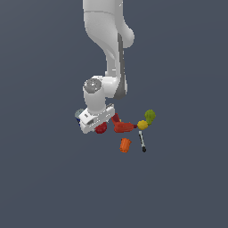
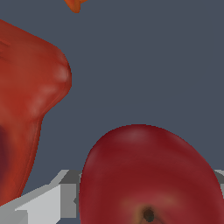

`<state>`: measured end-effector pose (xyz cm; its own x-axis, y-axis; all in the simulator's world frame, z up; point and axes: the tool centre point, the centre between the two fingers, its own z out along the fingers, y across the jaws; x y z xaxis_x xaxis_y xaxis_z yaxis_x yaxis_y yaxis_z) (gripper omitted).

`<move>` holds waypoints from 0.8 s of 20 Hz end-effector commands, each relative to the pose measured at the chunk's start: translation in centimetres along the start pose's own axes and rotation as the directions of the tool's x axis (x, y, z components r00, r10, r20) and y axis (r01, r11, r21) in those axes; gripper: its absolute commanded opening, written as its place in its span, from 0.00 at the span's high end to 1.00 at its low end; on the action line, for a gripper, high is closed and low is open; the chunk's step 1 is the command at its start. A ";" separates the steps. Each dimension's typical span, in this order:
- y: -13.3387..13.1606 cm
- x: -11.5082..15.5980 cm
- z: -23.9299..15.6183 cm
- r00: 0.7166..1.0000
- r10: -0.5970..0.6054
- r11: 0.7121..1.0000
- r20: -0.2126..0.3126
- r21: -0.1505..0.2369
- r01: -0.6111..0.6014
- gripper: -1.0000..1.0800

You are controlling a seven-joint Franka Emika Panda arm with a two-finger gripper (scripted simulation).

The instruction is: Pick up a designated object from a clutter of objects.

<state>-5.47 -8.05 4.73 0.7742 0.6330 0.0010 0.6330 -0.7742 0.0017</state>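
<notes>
The gripper (image 1: 100, 126) sits low over the red apple (image 2: 151, 177), beside the orange-red tool (image 2: 28, 96). The grey fingers (image 2: 65, 194) flank the apple; whether they pinch it cannot be told.

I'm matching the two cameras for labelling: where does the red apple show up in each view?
Exterior view: the red apple peeks out just under the end effector, at the cluster's exterior-view left end.
Wrist view: the red apple fills the foreground close to the camera, its stem dimple visible.
Shared landmark: the orange-red tool lies right beside the apple in both views.
</notes>
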 end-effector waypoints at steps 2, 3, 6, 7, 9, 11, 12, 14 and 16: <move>-0.1 0.0 0.1 1.000 -0.002 1.000 0.001 0.002 0.002 1.00; -0.1 0.0 0.1 1.000 -0.002 1.000 0.001 0.002 0.002 1.00; 0.0 0.0 0.0 1.000 0.000 1.000 0.000 0.000 0.000 1.00; 0.0 0.1 -0.1 1.000 0.000 1.000 0.000 0.000 0.000 1.00; 0.0 0.2 -0.4 1.000 0.000 1.000 0.000 0.000 0.000 1.00; 0.0 0.5 -0.9 1.000 0.000 1.000 0.000 0.000 0.000 1.00; 0.0 0.6 -1.2 1.000 0.000 1.000 0.000 0.000 0.000 1.00; 0.0 1.1 -1.9 1.000 0.000 1.000 0.000 0.000 0.000 1.00; 0.0 1.6 -2.9 1.000 0.000 1.000 0.000 0.000 0.000 1.00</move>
<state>-4.66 -7.27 6.81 0.7743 0.6328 -0.0009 0.6328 -0.7743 -0.0005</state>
